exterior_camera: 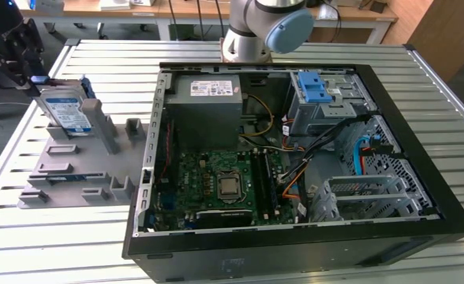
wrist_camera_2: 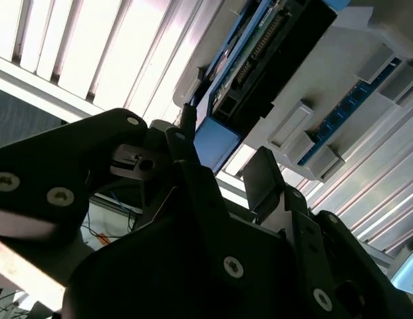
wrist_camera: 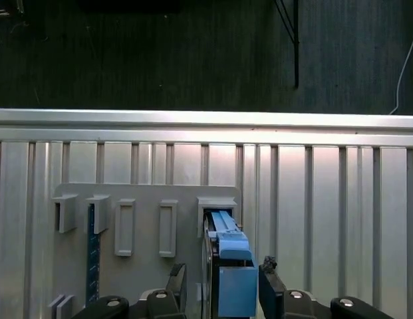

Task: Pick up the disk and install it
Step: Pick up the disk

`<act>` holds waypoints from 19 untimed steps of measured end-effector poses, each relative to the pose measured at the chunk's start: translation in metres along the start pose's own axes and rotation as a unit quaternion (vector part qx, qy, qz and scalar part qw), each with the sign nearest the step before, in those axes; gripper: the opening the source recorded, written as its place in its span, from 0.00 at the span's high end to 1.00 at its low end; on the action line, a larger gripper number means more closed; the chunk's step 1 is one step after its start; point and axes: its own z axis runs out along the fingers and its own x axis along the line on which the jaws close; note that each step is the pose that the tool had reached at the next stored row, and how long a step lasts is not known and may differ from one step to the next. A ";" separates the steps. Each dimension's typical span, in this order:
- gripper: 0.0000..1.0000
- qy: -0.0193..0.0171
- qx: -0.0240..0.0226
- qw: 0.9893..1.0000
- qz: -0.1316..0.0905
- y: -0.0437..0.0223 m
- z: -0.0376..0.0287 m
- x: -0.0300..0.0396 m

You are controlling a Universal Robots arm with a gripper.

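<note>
The disk (exterior_camera: 66,112), silver with a white-and-blue label and a blue bracket, stands on edge in a slot of the grey holder (exterior_camera: 74,174) at the exterior view's left. My gripper (wrist_camera: 223,274) hangs over its upper end, open, with one finger on each side of the blue bracket (wrist_camera: 231,269). The left finger (wrist_camera: 177,276) stands clear of the disk, while the right finger (wrist_camera: 269,269) is close to its side. In the second wrist view the fingers (wrist_camera_2: 263,176) straddle the blue bracket end (wrist_camera_2: 216,143) of the disk (wrist_camera_2: 273,46).
An open black computer case (exterior_camera: 421,148) lies on the slatted metal table (exterior_camera: 26,248), to the right of the holder. Inside it are a grey power-supply box (exterior_camera: 208,109), a motherboard (exterior_camera: 224,183) and a drive cage with a light-blue latch (exterior_camera: 319,89). The arm's base (exterior_camera: 255,29) rises behind the case.
</note>
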 end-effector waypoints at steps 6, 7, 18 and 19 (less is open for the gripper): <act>0.49 0.000 0.000 1.000 0.003 0.0000 0.0017 -0.0010; 0.49 0.000 0.000 1.000 0.005 0.0000 0.0024 -0.0010; 0.49 -0.001 0.000 1.000 0.009 0.0002 0.0112 -0.0010; 0.49 -0.001 0.000 1.000 0.009 0.0002 0.0113 -0.0010</act>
